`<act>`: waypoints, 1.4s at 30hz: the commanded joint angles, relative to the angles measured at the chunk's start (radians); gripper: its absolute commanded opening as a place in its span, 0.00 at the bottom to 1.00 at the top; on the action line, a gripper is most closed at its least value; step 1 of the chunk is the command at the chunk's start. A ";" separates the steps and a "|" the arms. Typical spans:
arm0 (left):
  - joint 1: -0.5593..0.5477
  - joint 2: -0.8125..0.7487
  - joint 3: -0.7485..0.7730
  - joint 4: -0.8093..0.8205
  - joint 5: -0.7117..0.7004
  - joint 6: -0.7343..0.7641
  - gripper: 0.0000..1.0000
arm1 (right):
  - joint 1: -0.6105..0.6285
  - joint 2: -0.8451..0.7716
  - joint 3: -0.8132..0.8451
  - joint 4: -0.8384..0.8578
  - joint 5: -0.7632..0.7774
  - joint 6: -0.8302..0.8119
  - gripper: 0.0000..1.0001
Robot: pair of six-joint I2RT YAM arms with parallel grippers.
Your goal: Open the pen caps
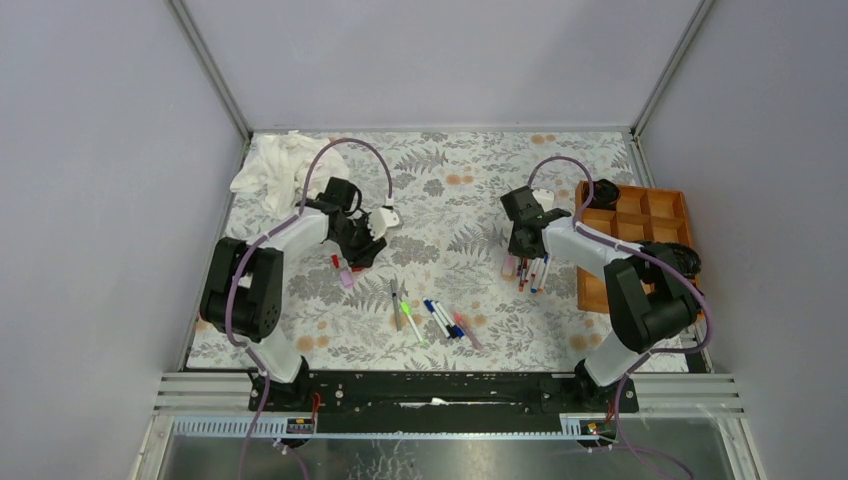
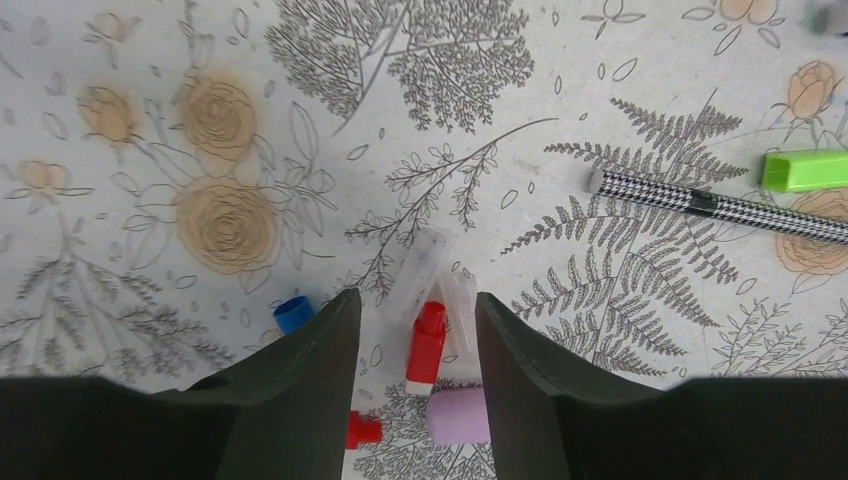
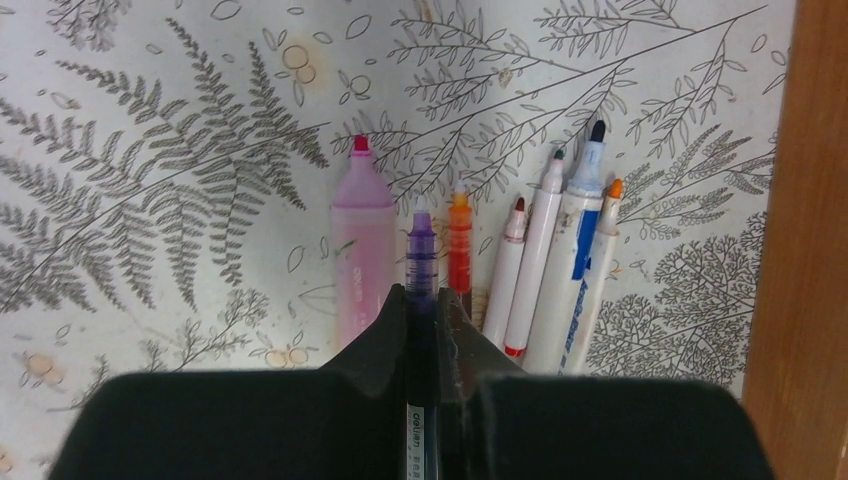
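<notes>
Seemingly halfway: uncapped white marker pens [image 3: 535,260] lie by the brown wooden tray [image 3: 810,200], the right gripper [image 3: 425,300] clamps a bare-tipped purple pen [image 3: 421,250], the left gripper [image 2: 410,300] gapes over loose red plastic caps [image 2: 427,345], and several mid-table pens [image 1: 440,318] seem capped.

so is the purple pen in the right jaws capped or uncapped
Uncapped: the purple pen shows a bare nib beyond the right gripper, whose jaws are shut on its barrel.

A: Any print worth calling out there?
B: The purple pen [image 3: 421,268] carried "deli" low on its barrel. Blue lettering ran down the white marker [image 3: 578,262], too blurred to read.
</notes>
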 commanded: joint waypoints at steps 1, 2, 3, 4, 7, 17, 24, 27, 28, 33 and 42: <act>0.001 -0.070 0.066 -0.032 0.029 -0.016 0.57 | 0.003 0.027 0.030 0.031 0.090 0.016 0.01; 0.001 -0.082 0.081 -0.047 0.035 -0.021 0.60 | 0.002 0.037 0.033 0.030 0.089 0.014 0.03; 0.001 -0.095 0.099 -0.063 0.041 -0.029 0.62 | 0.003 0.042 0.035 0.028 0.086 0.012 0.05; 0.002 -0.107 0.128 -0.085 0.043 -0.042 0.64 | 0.003 0.047 0.035 0.024 0.085 0.011 0.09; 0.003 -0.139 0.195 -0.141 0.031 -0.071 0.67 | 0.002 0.047 0.026 0.028 0.080 0.008 0.22; 0.007 -0.354 0.180 0.041 -0.276 -0.234 0.99 | 0.002 -0.039 0.026 0.017 0.045 0.006 0.32; 0.010 -0.376 0.129 -0.011 -0.238 -0.243 0.99 | 0.088 -0.167 0.028 0.017 -0.023 -0.045 0.46; 0.010 -0.328 0.171 -0.086 -0.188 -0.262 0.98 | 0.201 -0.201 0.024 0.017 -0.082 -0.083 0.46; 0.011 -0.319 0.179 -0.096 -0.177 -0.275 0.98 | 0.242 -0.206 0.020 0.017 -0.109 -0.096 0.45; 0.010 -0.311 0.180 -0.124 -0.136 -0.285 0.98 | 0.411 -0.204 -0.030 -0.006 -0.188 -0.099 0.37; 0.010 -0.313 0.183 -0.188 -0.069 -0.264 0.98 | 0.547 -0.256 -0.204 0.059 -0.266 -0.055 0.31</act>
